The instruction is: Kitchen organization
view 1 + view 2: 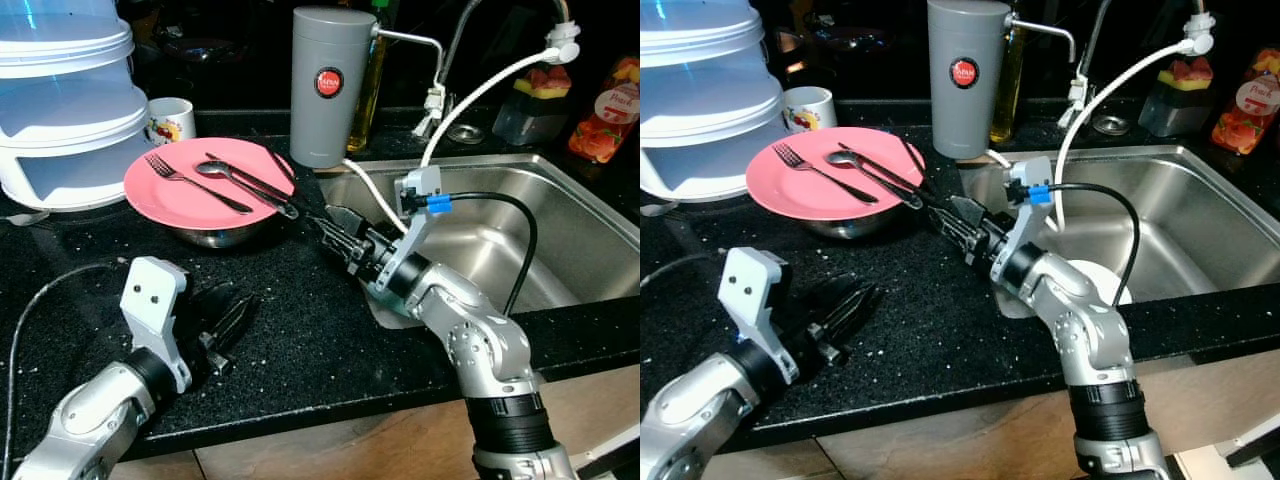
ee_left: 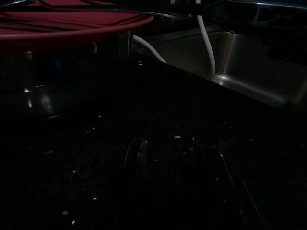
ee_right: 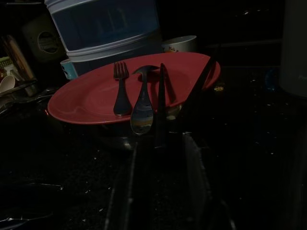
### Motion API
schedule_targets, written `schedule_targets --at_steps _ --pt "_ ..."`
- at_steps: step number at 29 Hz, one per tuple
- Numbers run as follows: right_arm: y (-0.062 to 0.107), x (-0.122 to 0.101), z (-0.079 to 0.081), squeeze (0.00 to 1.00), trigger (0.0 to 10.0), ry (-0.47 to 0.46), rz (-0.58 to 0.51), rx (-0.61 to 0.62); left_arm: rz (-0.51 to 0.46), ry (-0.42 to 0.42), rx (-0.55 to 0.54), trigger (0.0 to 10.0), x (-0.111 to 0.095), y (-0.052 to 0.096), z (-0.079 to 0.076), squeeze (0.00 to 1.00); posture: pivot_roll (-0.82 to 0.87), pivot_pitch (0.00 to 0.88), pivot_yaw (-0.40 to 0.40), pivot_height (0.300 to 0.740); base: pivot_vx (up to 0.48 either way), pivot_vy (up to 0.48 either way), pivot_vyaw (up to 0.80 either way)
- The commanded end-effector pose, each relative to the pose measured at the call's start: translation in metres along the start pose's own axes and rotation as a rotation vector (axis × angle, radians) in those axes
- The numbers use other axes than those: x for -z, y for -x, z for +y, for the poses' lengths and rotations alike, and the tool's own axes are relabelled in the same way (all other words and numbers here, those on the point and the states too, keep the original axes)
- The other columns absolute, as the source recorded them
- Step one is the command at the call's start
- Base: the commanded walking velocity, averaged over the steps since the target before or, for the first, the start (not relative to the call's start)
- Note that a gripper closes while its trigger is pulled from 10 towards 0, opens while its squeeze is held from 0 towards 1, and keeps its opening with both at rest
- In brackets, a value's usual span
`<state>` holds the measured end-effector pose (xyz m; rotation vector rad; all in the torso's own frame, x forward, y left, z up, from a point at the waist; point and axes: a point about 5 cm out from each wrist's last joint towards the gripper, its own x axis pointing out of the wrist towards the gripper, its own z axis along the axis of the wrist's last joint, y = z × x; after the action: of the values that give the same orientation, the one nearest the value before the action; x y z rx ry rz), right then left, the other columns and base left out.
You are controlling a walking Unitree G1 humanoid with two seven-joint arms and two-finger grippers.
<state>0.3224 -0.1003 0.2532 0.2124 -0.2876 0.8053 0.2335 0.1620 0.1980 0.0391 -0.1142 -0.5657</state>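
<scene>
A pink plate (image 1: 165, 195) rests on a steel bowl (image 1: 215, 236) on the black countertop. On the plate lie a fork (image 1: 185, 178), a spoon (image 1: 215, 169) and a pair of black chopsticks (image 1: 255, 185) whose ends stick out over the right rim. My right gripper (image 1: 312, 224) reaches in from the sink side to that rim. It is open, with the chopsticks' ends between its fingers. My left gripper (image 1: 228, 318) rests low on the counter in front of the bowl, open and holding nothing.
A steel sink (image 1: 560, 230) lies to the right, with a white plate (image 1: 1105, 280) under my right arm. A grey canister (image 1: 330, 85), a mug (image 1: 172, 120) and stacked white containers (image 1: 60, 100) stand behind. Bottles (image 1: 605, 110) line the back right.
</scene>
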Motion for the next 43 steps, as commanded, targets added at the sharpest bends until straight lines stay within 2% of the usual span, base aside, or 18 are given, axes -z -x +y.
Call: schedule_targets --at_steps 1,13,17,26,40,43 --pt "0.002 -0.002 0.002 0.0 3.2 -0.008 -0.003 -0.012 0.021 0.002 0.015 10.0 0.003 0.001 -0.001 0.0 0.01 0.078 -0.035 0.74 0.0 0.0 0.0" --pt "0.002 -0.003 0.002 0.0 3.2 -0.009 -0.013 -0.02 0.018 -0.001 0.019 10.0 0.002 0.001 -0.001 0.0 0.01 0.064 -0.036 0.74 0.0 0.0 0.0" --pt "0.002 -0.005 0.003 0.0 2.8 -0.015 -0.024 -0.024 0.017 -0.001 0.021 10.0 0.003 0.001 -0.001 0.0 0.01 0.06 -0.038 0.74 0.0 0.0 0.0" --pt "0.002 -0.01 0.001 0.0 2.7 -0.031 -0.052 -0.021 0.015 0.001 0.026 10.0 0.003 0.001 -0.002 0.0 0.01 0.059 -0.039 0.74 0.0 0.0 0.0" --pt "0.002 -0.026 -0.013 0.0 2.2 -0.059 -0.137 0.075 0.011 0.007 0.03 10.0 0.002 0.0 -0.003 0.0 0.01 0.07 -0.041 0.74 0.0 0.0 0.0" --pt "0.003 -0.028 -0.021 0.0 2.1 -0.033 -0.144 0.135 0.011 0.006 0.029 10.0 0.002 0.0 -0.003 0.0 0.01 0.071 -0.042 0.74 0.0 0.0 0.0"
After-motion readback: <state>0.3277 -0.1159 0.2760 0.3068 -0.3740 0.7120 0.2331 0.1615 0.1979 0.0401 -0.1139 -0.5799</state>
